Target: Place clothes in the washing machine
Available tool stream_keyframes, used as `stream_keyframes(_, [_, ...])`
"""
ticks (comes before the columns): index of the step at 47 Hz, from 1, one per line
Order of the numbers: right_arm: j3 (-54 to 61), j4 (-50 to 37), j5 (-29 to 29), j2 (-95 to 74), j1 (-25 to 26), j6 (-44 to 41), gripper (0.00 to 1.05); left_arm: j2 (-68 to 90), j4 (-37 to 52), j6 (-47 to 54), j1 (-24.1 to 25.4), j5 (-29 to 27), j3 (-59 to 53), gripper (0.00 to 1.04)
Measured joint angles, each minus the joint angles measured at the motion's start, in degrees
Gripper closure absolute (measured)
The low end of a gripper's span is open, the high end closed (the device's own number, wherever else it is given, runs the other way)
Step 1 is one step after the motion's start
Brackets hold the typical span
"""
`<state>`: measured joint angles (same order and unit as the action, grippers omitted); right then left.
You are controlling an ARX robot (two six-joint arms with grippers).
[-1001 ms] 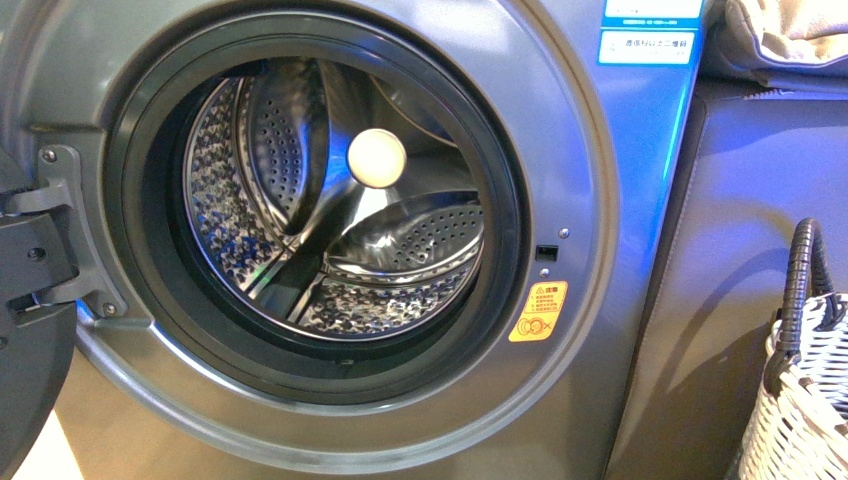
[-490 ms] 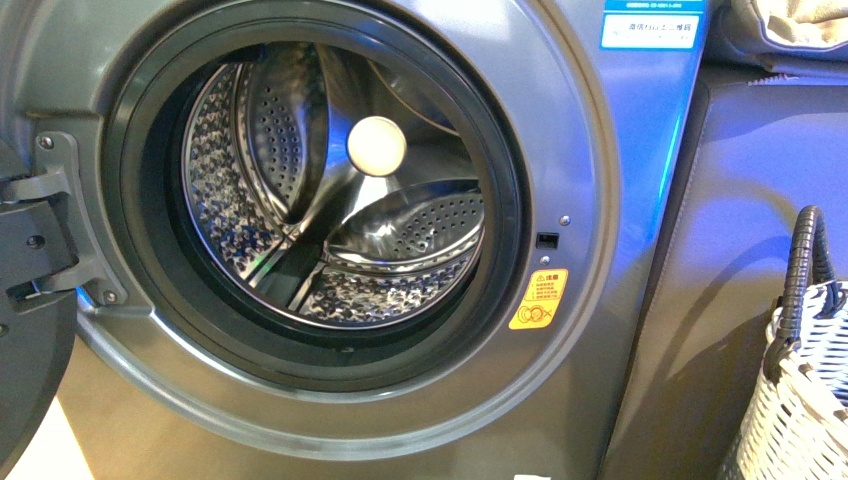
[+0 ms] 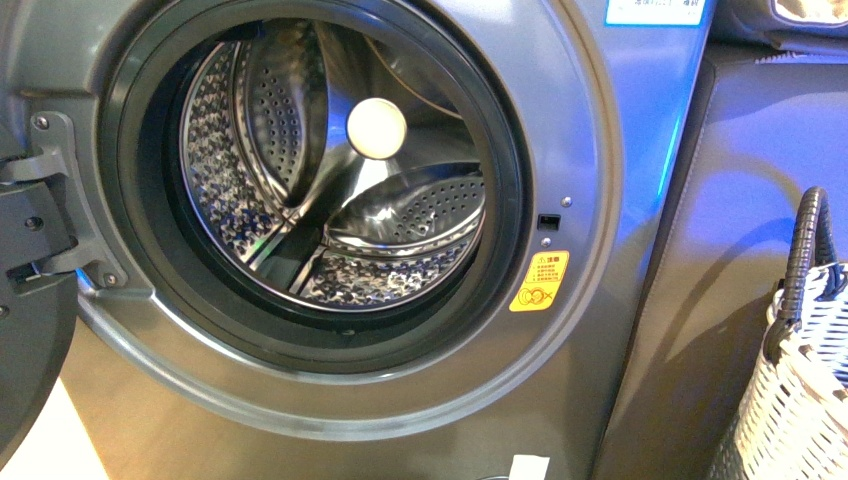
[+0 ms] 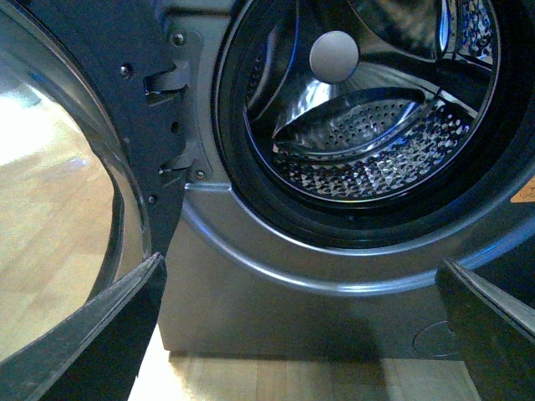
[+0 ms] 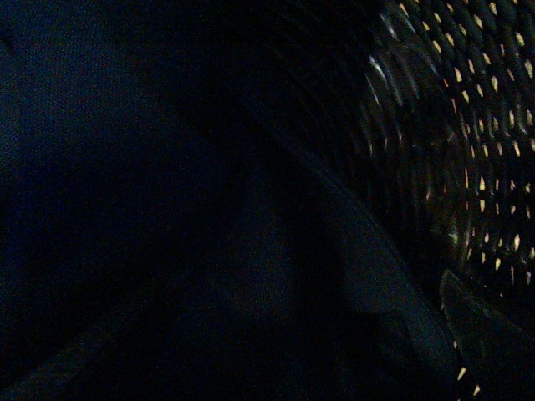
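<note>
Straight ahead, washing machine (image 3: pixel 600 300), front-on

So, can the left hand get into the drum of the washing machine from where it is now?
Probably yes. The door is swung aside, and in the left wrist view nothing stands between the open left hand and the drum of the washing machine.

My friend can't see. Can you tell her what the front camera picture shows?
A grey washing machine fills the picture, its door swung open to the left and its shiny holey drum looking empty. A white woven basket stands at the right edge.
</note>
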<state>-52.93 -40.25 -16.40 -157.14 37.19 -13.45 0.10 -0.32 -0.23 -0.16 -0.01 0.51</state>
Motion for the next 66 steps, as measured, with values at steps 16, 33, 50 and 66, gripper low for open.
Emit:
stream_keyframes(16, [-4.13,0.39,0.15,-4.02,-0.50,0.13,0.08,0.00,0.00,0.00,0.00,-0.02,0.00,0.06])
stream_keyframes(33, [-5.57,-0.92,-0.92,-7.52,0.22,0.35,0.08,0.00,0.00,0.00,0.00,-0.02,0.00,0.06])
stream_keyframes(50, [-5.79,-1.55,-0.90,-8.41,1.84,0.26,0.51,0.00,0.00,0.00,0.00,-0.02,0.00,0.06])
stream_keyframes(66, [1.55,-4.55,-1.29,3.21,1.73,1.86,1.02,0.00,0.00,0.00,0.00,-0.02,0.00,0.06])
